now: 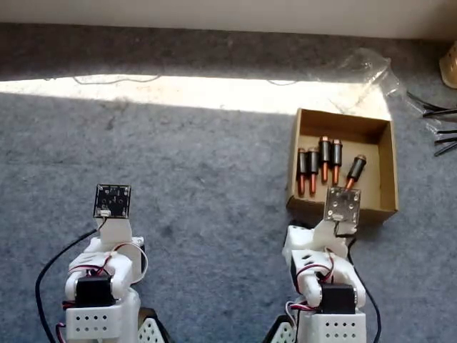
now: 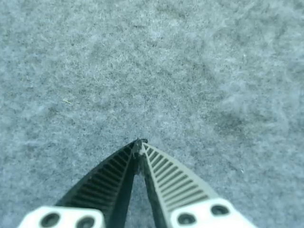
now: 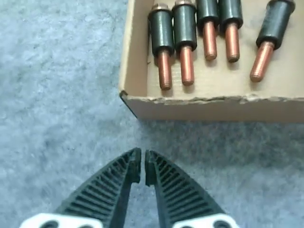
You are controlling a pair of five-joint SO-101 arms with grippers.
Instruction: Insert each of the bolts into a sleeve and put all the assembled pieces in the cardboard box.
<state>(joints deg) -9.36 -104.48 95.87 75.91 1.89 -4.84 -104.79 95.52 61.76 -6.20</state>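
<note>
Five assembled pieces [image 1: 325,158] lie in the cardboard box [image 1: 294,161], each a copper-coloured bolt [image 3: 164,71] pushed through a black sleeve [image 3: 162,31], with the bare shanks pointing toward the box's near wall. Four of them lie side by side and roughly parallel, the two nearest the box's left wall touching or almost touching. The fifth [image 3: 270,35] lies tilted and a little apart from the others, toward the box's other side. The box sits open-topped on the grey carpet [image 1: 214,179], straight ahead of the right arm [image 1: 325,275]. The right gripper [image 3: 142,164] is over bare carpet just short of the box's near wall [image 3: 213,110], its ribbed fingers [image 3: 173,190] drawn together with only a hairline between the tips and nothing between them. The left arm [image 1: 107,275] stands well apart from the box on the other side of the carpet, and the left gripper [image 2: 139,146] has its fingers [image 2: 166,175] closed tip to tip, likewise holding nothing, above plain carpet. Beyond the box a band of sunlight [image 1: 178,91] crosses the carpet, a crumpled clear plastic bag [image 1: 368,71] lies just behind the box's far corner, and some black cables [image 1: 439,132] reach in from the edge near it
</note>
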